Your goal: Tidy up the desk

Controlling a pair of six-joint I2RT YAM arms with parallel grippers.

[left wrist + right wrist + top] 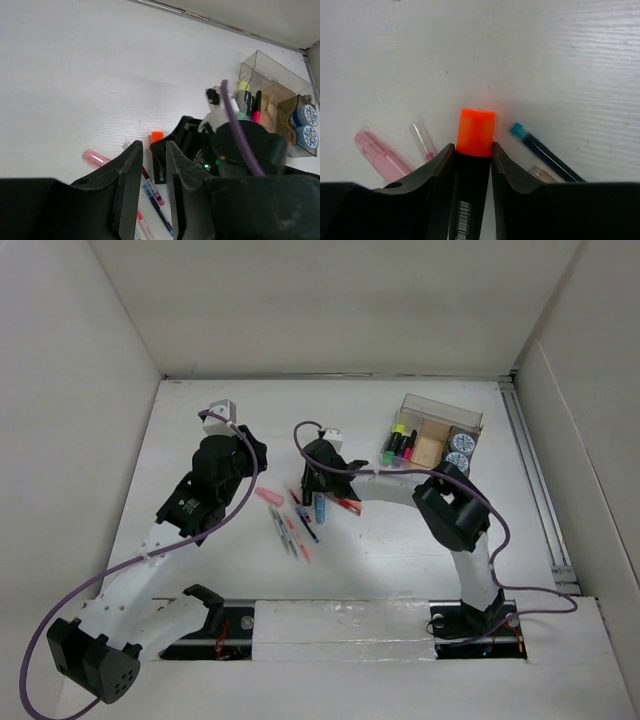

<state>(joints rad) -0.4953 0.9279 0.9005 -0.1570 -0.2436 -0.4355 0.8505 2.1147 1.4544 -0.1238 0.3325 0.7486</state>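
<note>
The desk (400,560), a white tabletop walled by white panels, is stretching beneath both arms and filling the scene. A clear organizer box (441,416) is sitting at its far right, with markers standing inside. At mid-desk the right gripper (472,147) is clamping both fingers against an orange-capped black marker (476,132), low over scattered loose pens (295,530). To its left, the left gripper (152,147) is hovering with jaws narrowly parted, holding nothing. A pink pen (375,150) is lying left of the marker.
</note>
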